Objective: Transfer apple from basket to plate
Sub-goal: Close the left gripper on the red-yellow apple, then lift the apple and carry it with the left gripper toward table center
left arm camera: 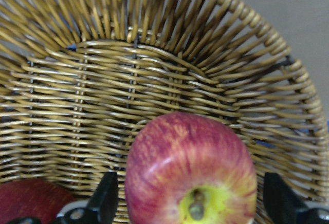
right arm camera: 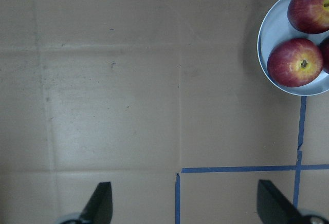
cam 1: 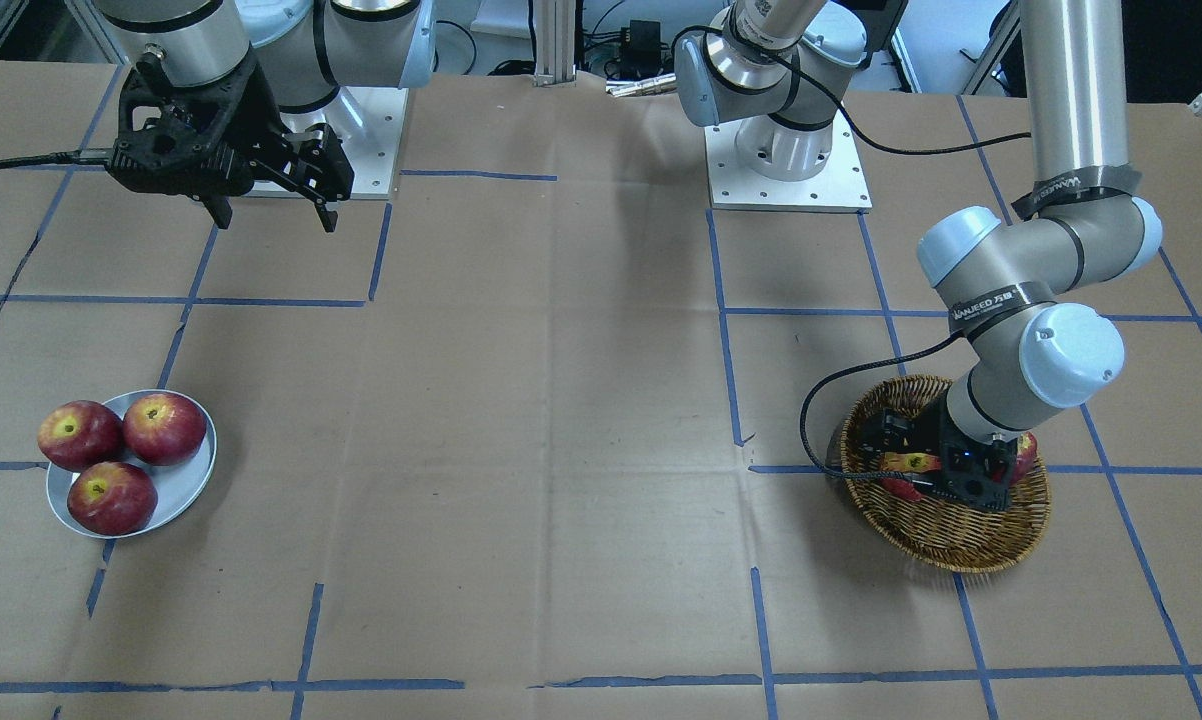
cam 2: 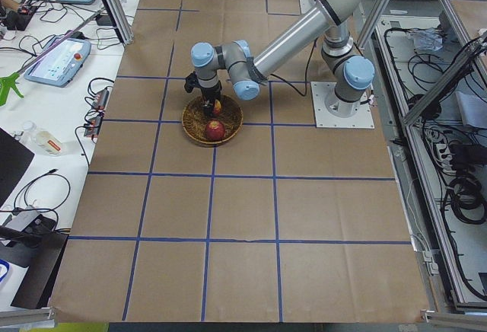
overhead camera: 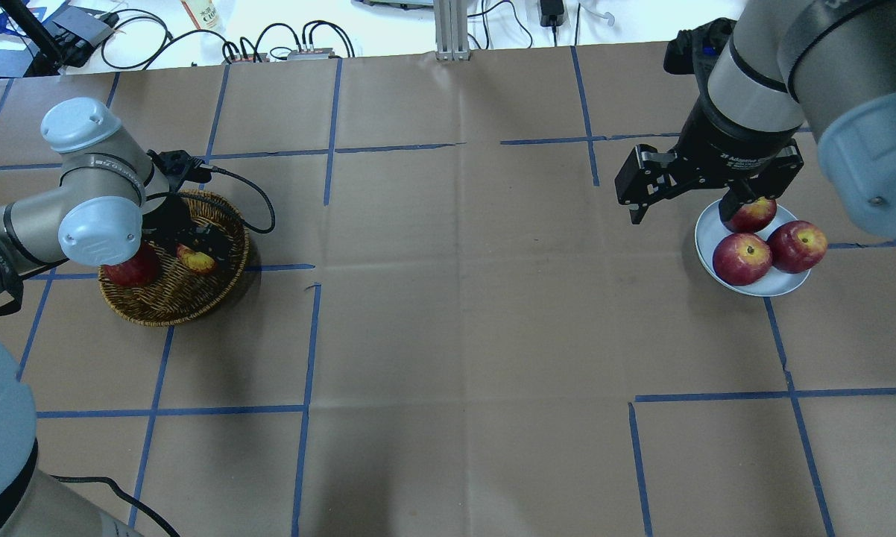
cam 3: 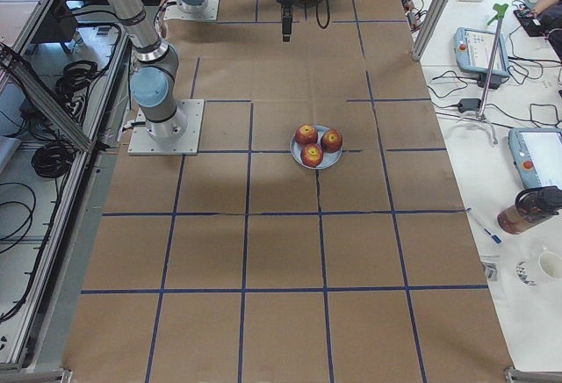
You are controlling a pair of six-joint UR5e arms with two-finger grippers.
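Strap on the left arm (cam 1: 1036,300) reads "WANJEED"; white print on the right gripper's (right arm camera: 185,185) body is too small to read in the overhead view.

Hidden or cut off:
- Left gripper (left arm camera: 190,193) is down inside the basket (left arm camera: 154,70), and from outside the arm's wrist covers most of it.
- A darker apple (overhead camera: 131,270) in the basket is half hidden by that wrist and clipped at the wrist view's corner.
- The plate (right arm camera: 272,34) holds three red apples (cam 1: 111,497); the right wrist view cuts one off.

The apple (left arm camera: 190,167) sits on the basket floor, stem hollow up, between the left jaws. Those jaws are spread, one on each side and just beside it; contact can't be confirmed.

Right jaws are wide and hold nothing, over bare desk (overhead camera: 455,298) beside the plate.
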